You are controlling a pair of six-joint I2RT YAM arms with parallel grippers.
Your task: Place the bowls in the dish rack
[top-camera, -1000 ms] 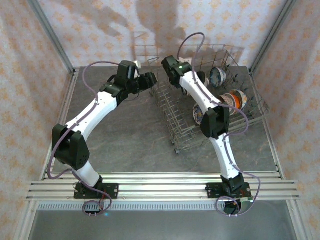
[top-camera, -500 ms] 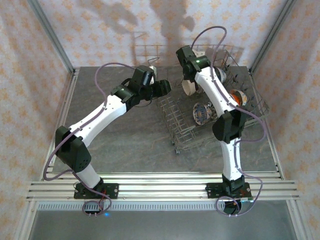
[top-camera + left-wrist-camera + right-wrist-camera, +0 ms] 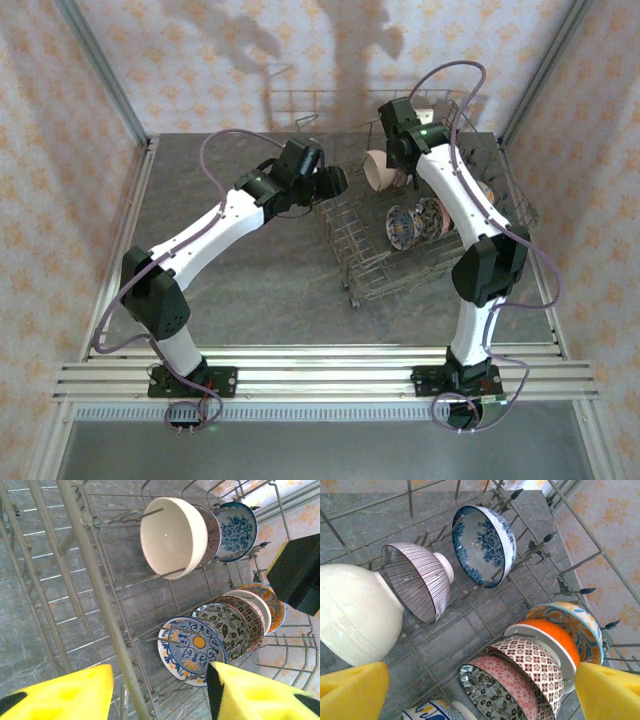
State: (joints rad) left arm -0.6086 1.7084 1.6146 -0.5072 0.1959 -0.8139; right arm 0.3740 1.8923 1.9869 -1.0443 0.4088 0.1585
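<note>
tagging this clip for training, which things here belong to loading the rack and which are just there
Part of the job:
- cream bowl
- striped bowl
- blue floral bowl
- row of patterned bowls
- dish rack, holding them all

Just there:
- grey table
- patterned walls
- metal rails at the near edge

The left arm [image 3: 205,232] and right arm [image 3: 458,200] have white shells with black joints, a looping lilac cable [image 3: 458,66] along each, black bases [image 3: 195,381], and bright yellow finger pads [image 3: 65,695]
</note>
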